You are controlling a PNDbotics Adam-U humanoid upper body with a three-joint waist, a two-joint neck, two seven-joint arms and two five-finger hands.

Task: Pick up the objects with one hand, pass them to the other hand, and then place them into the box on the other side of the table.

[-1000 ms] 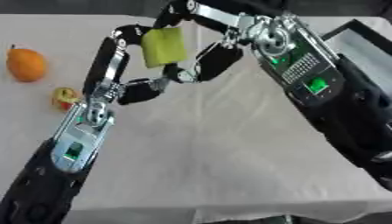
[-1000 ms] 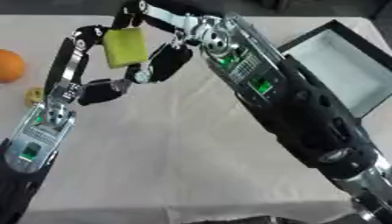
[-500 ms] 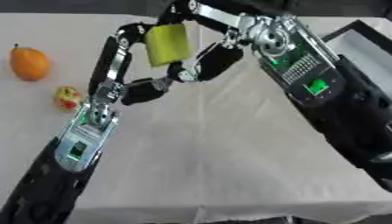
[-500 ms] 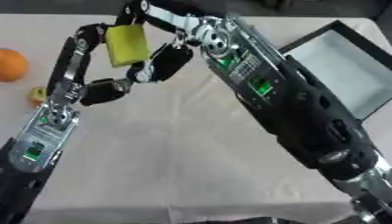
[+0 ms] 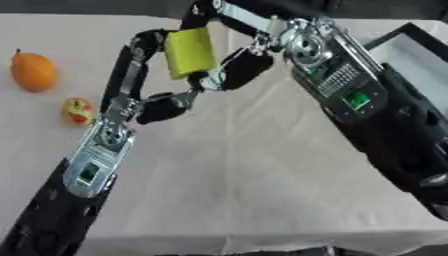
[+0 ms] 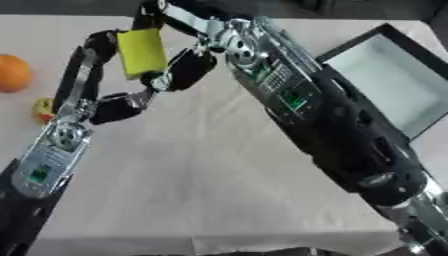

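The left hand [image 5: 162, 102] has its fingers curled up around the yellow-green block [image 5: 190, 52], which is held in the air well above the tabletop [image 5: 254, 170]. The right hand [image 5: 234, 70] meets the block from the other side, its dark fingers closed against the block's lower right edge, so both hands appear to grip it at once. This looks like the handover itself.

To do it well, the right hand should have its fingers fully round the block before the left hand lets go; the left fingers should then open straight and draw away from the block without dragging it. Only after that should the right arm swing away from the block toward the box [image 6: 389, 80], which lies open well to the block's right.

Left of the block, an orange fruit [image 5: 33, 71] and a small red-and-yellow fruit [image 5: 78, 110] wait on the tabletop.

Compared with a second ago, the block sits at about the same height and tilt between the hands; the fruits and box have not shifted.
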